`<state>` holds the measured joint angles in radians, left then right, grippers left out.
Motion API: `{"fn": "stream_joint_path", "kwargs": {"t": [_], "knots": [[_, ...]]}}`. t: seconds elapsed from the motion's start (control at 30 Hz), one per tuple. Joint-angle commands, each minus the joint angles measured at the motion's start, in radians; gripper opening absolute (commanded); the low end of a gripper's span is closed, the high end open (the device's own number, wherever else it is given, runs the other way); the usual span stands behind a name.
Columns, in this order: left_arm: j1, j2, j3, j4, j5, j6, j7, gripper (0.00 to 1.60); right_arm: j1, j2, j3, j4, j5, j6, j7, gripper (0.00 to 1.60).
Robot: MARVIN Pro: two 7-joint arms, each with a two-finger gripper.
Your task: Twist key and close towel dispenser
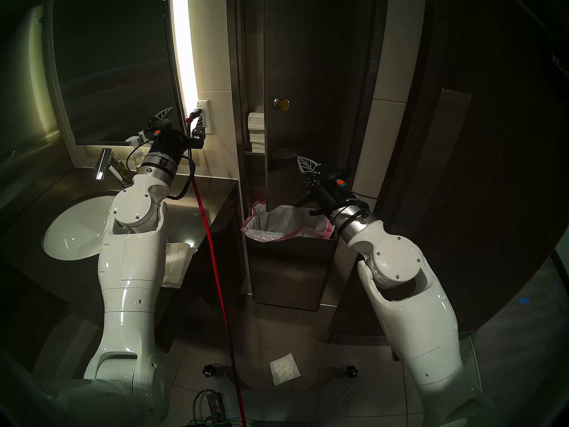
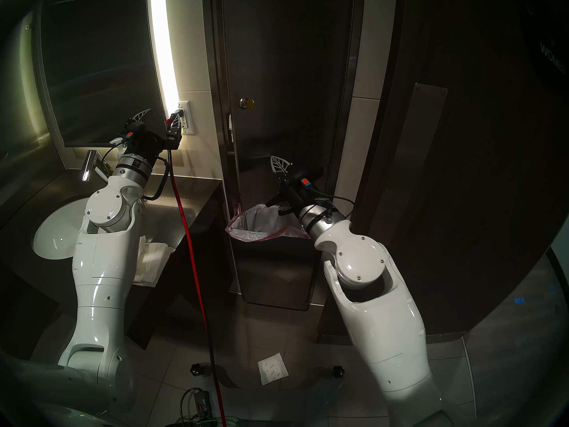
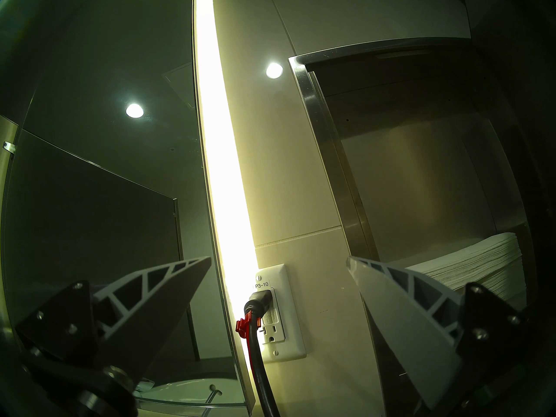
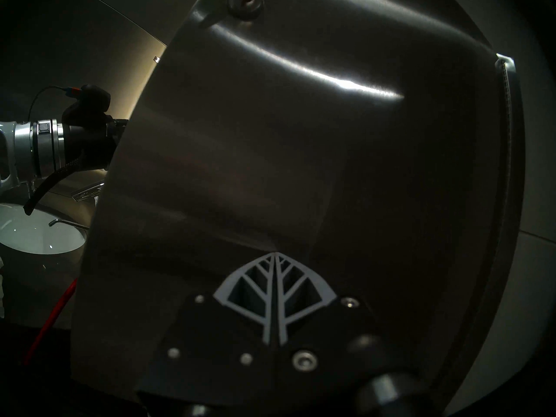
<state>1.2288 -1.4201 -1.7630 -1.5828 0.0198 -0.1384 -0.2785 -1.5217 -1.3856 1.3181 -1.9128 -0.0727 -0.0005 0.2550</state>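
The towel dispenser [image 1: 317,93] is a tall steel wall cabinet. Its long door stands ajar, and a stack of white towels [image 1: 256,130] shows in the gap on the left. The brass key [image 1: 285,104] sits in the round lock [image 1: 277,103] on the door; the lock also shows in the right wrist view [image 4: 245,2]. My right gripper [image 1: 303,161] is shut and empty. Its tips [image 4: 275,255] point at the lower door face, well below the key. My left gripper [image 1: 181,116] is open and empty by the wall outlet, left of the cabinet.
A bin with a pink-edged liner [image 1: 286,226] sits under the door. A red cable [image 1: 209,232] hangs from the outlet [image 1: 204,116]. The sink [image 1: 74,232], faucet [image 1: 106,166] and mirror [image 1: 114,62] are on the left. A dark wood door [image 1: 446,170] is on the right. A paper towel [image 1: 284,372] lies on the floor.
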Motion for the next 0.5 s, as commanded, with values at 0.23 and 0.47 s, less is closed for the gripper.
{"fn": "stream_joint_path", "kwargs": {"t": [0.23, 0.47], "knots": [[-0.013, 0.002, 0.001, -0.009, 0.000, -0.002, 0.000, 1.60, 0.184, -0.183, -0.043, 0.092, -0.071, 0.042, 0.032, 0.00], [-0.012, 0.002, 0.001, -0.009, -0.001, -0.002, 0.000, 1.60, 0.256, -0.261, -0.032, 0.141, -0.096, 0.065, 0.015, 0.00]]}}
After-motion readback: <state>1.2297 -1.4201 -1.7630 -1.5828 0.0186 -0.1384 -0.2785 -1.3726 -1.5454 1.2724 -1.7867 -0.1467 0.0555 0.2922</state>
